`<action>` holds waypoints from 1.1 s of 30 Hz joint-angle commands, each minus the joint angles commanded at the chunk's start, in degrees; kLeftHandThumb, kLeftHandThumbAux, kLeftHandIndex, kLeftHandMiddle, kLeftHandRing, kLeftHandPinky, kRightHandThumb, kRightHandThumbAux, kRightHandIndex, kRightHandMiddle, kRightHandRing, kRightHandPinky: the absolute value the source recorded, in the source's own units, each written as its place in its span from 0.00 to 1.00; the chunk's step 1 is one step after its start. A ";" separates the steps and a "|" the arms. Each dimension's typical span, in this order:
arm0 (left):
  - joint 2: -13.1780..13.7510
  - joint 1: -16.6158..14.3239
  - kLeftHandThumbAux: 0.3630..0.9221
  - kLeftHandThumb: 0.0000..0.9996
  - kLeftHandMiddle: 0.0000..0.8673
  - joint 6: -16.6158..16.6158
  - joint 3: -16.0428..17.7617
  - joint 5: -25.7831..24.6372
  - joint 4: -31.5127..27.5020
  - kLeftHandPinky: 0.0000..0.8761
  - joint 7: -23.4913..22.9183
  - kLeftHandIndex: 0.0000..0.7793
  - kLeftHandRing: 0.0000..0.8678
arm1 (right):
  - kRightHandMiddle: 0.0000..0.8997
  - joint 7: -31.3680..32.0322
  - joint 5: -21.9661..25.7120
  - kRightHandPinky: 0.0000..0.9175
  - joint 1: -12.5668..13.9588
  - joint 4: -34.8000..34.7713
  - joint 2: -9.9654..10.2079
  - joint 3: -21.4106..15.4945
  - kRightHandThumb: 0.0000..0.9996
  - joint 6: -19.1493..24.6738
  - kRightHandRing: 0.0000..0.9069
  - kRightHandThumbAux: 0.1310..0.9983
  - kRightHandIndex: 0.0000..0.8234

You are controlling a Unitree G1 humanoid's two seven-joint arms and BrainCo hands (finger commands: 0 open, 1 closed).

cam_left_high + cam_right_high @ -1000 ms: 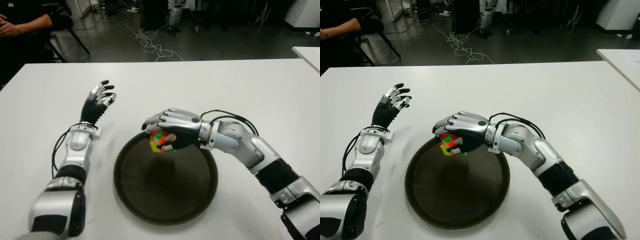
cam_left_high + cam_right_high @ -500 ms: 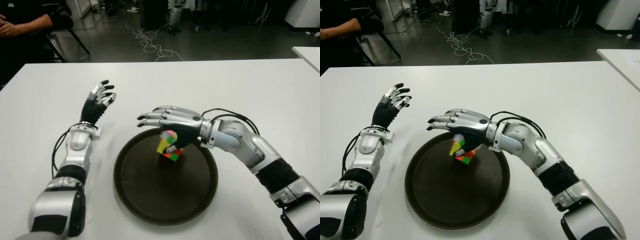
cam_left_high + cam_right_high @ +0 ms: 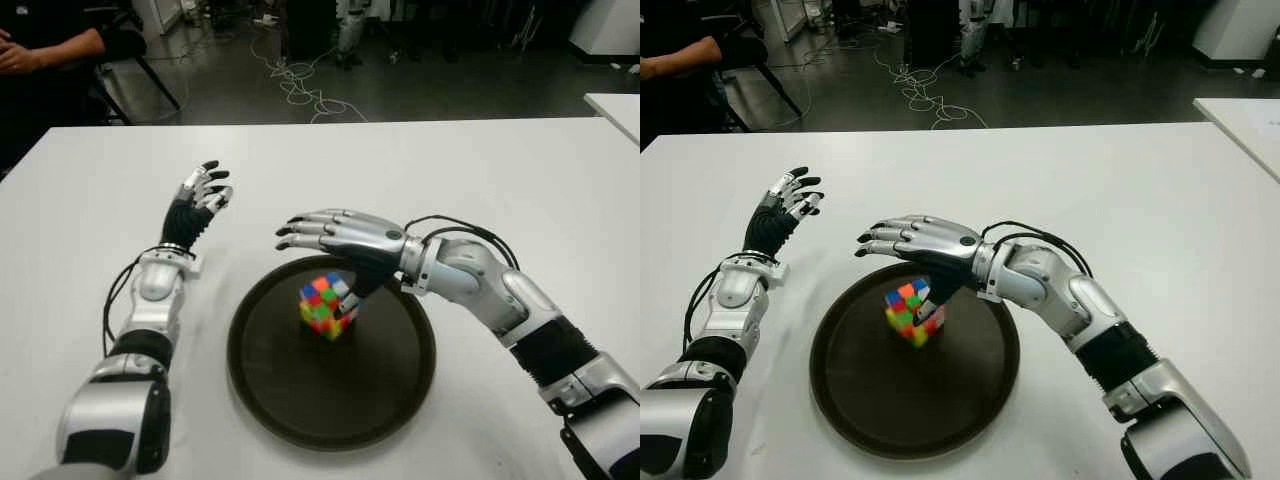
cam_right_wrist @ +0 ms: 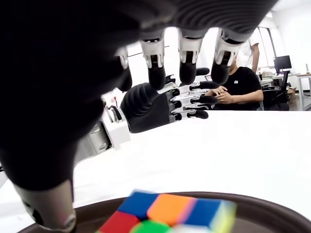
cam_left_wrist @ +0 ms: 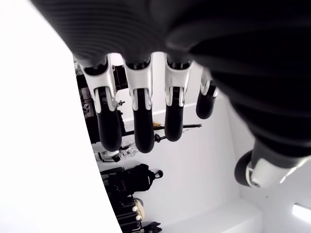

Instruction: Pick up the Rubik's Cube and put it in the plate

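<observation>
1. The dark round plate (image 3: 270, 390) sits on the white surface (image 3: 480, 170), close to the robot.
2. The Rubik's Cube (image 3: 326, 304) is inside the plate, in the part far from the robot. It looks tipped onto a corner or an edge, so it may not be lying flat.
3. The right hand (image 3: 335, 240) is over the far part of the plate, just above and behind the cube. Its fingers (image 3: 300, 229) are stretched out flat and hold nothing. The thumb points down right beside the cube. I cannot tell if it touches the cube.
4. In the right wrist view, the cube (image 4: 170, 213) is below the open fingers (image 4: 187, 63), with a gap between them. So the hand has let go.
5. The left hand (image 3: 197, 200) is to the left of the plate and a bit farther away, well apart from it. Its fingers are partly bent and loose, and it holds nothing.
6. Far off, past the surface's back edge, a person's arm (image 3: 50, 48) shows at the left.
7. The big job looks done, because the cube is in the plate. What seems left is for the right hand to lift away without bumping the cube.
</observation>
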 joint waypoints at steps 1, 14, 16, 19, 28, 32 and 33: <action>-0.01 0.01 0.25 0.04 0.24 0.09 0.00 0.01 -0.05 0.35 0.08 0.17 0.29 | 0.00 0.11 0.08 0.04 -0.01 -0.03 -0.01 0.00 0.00 0.09 0.00 0.75 0.00; 0.01 0.04 0.23 0.04 0.24 0.10 -0.38 0.56 -0.06 0.33 0.70 0.16 0.28 | 0.00 -0.48 0.44 0.03 0.22 -0.17 -0.46 -1.12 0.00 0.44 0.00 0.71 0.00; -0.03 -0.04 0.23 0.04 0.25 0.08 -0.33 0.43 0.03 0.34 0.56 0.17 0.29 | 0.00 -0.27 0.72 0.03 -0.16 -0.22 -0.70 -1.60 0.00 0.51 0.00 0.71 0.00; -0.23 -0.15 0.23 0.04 0.26 0.03 -0.16 0.11 0.15 0.34 0.33 0.18 0.30 | 0.00 0.04 0.94 0.03 -0.64 -0.10 -0.90 -2.23 0.00 0.66 0.00 0.71 0.00; -0.45 -0.54 0.22 0.05 0.26 0.28 0.48 -0.85 0.49 0.34 -0.75 0.17 0.30 | 0.00 -4.52 1.80 0.04 -1.81 5.77 -2.86 -7.16 0.00 -0.30 0.00 0.71 0.00; -0.24 -0.60 0.22 0.05 0.26 0.14 0.16 -0.19 0.64 0.34 0.03 0.17 0.30 | 0.02 -12.19 2.69 0.06 -4.42 18.66 -0.96 -9.37 0.00 -2.07 0.02 0.71 0.00; -0.25 -0.60 0.22 0.05 0.26 0.12 0.09 -0.06 0.59 0.34 0.24 0.18 0.30 | 0.02 -14.33 3.91 0.07 -5.20 23.96 0.01 -10.34 0.00 -2.64 0.03 0.71 0.00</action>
